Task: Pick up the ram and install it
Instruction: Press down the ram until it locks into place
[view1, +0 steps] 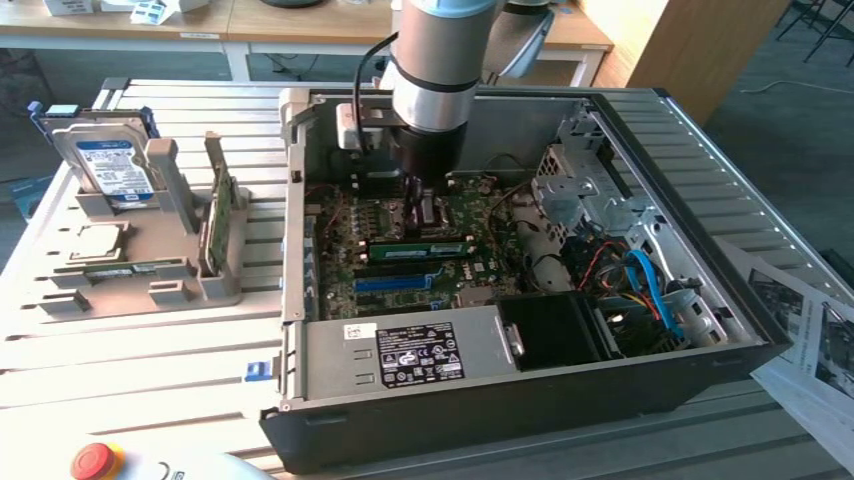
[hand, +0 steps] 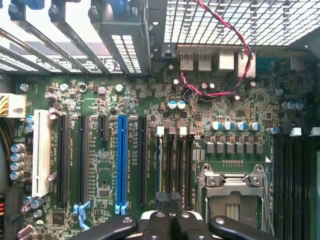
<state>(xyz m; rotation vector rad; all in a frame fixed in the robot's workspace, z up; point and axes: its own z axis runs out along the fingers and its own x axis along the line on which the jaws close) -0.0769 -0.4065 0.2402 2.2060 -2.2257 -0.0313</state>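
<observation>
The ram (view1: 214, 228), a thin green stick, stands on edge in a slot of the grey holder (view1: 147, 270), outside the case at the exterior view's left. My gripper (view1: 430, 212) hangs inside the open computer case, just above the motherboard (view1: 400, 275) and well away from that ram. In the wrist view the gripper (hand: 170, 205) is shut, its black fingers (hand: 158, 222) pressed together with nothing between them. Below it run the long blue slot (hand: 121, 160) and the narrow black memory slots (hand: 175, 165).
A second green stick (view1: 420, 247) sits across the motherboard. A silver hard drive (view1: 114, 165) stands upright in the holder. The case walls (view1: 294, 200), drive cage (view1: 581, 190), power supply (view1: 407, 355) and blue cables (view1: 650, 285) hem in the arm. An empty processor socket (hand: 235, 192) lies beside the memory slots.
</observation>
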